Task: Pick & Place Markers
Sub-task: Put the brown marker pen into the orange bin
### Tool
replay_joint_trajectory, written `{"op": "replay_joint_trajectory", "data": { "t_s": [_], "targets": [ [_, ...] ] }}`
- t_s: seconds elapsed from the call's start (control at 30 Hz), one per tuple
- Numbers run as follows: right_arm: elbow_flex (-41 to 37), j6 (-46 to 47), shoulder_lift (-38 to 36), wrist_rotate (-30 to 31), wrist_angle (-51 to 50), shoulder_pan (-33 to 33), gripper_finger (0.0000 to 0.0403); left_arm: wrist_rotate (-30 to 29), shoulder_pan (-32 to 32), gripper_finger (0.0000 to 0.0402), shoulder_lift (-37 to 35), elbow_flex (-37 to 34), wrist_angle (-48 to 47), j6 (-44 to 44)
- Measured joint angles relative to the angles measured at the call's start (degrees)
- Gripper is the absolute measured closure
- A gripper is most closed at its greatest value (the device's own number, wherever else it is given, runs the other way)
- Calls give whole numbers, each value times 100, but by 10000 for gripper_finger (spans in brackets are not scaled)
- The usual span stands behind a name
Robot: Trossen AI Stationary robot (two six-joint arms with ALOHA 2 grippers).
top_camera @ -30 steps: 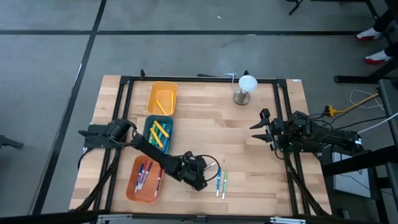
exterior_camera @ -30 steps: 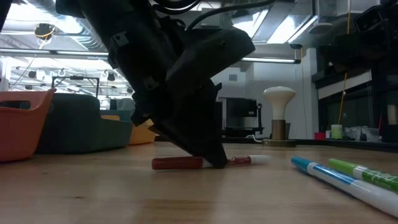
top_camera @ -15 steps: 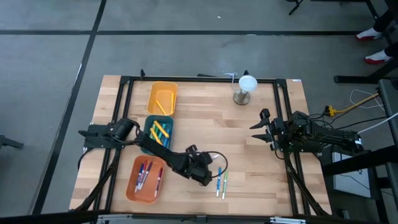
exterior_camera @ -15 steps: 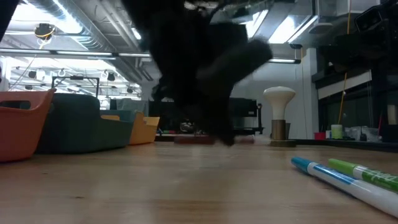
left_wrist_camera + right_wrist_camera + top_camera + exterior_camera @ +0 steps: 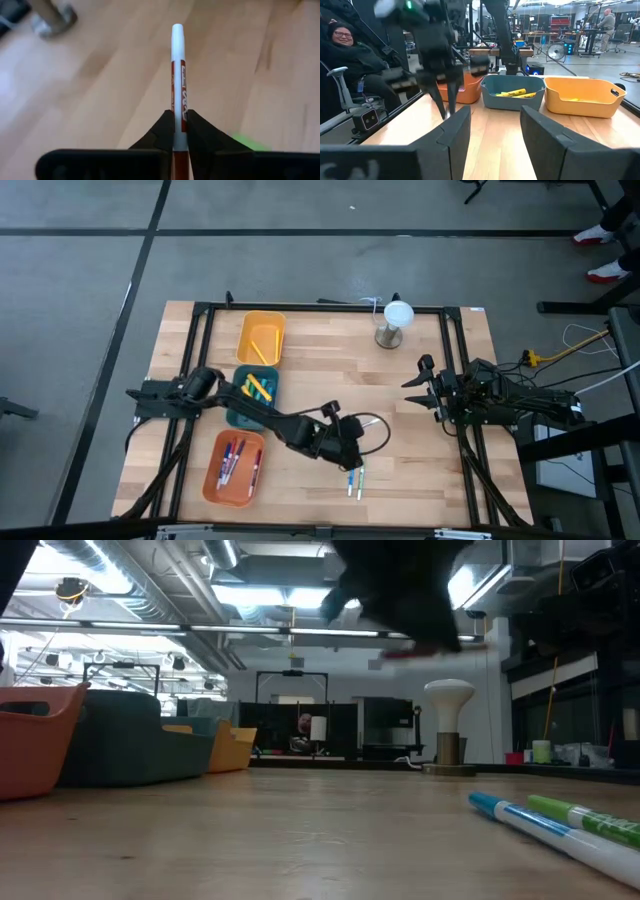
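Note:
A red marker (image 5: 178, 75) with a white tip is up in the air, with my left gripper (image 5: 350, 457) shut on it above the table's near middle. In the low view the gripper (image 5: 400, 595) and the marker (image 5: 430, 652) show blurred near the top. A light blue marker (image 5: 351, 478) and a green marker (image 5: 361, 474) lie flat on the wood just nearside of that gripper. My right gripper (image 5: 414, 375) waits open at the right side, its fingers (image 5: 452, 132) apart with nothing between them. My left gripper pinches the marker's red-printed barrel (image 5: 178, 117) between its two fingers (image 5: 162, 130). The marker lies along the fingers, its white end (image 5: 177, 35) sticking out past the fingertips. The fingers slant down over the table, and the marker is lifted clear.
At the left stand three trays: an orange one (image 5: 214, 485) with red and blue markers, a teal one (image 5: 236, 416) with yellow and green ones, a yellow one (image 5: 246, 330) at the far side. A white mushroom-shaped lamp (image 5: 397, 320) stands far right. A person (image 5: 345, 50) sits beyond the table.
My left gripper has risen from the table and gone toward the right edge, staying shut on the red marker. The marker, which lay on the wood a second ago, is now lifted clear and carried high.

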Motion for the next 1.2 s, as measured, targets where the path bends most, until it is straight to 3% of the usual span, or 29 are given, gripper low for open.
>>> {"op": "replay_joint_trajectory", "data": {
  "t_s": [0.4,0.67,0.97,1.2],
  "targets": [
    [0,0,-1,0,1,0,233,-737,-110,375,-11,1404,22,1075],
    [0,0,-1,0,-2,-1,233,-1365,-322,375,-17,1974,-20,1504],
    [0,-1,0,1,1,-1,233,-1076,-404,375,-84,2157,-441,1340],
    [0,0,0,1,0,0,233,-1694,-695,375,-304,2158,-1747,358]
  ]
}}
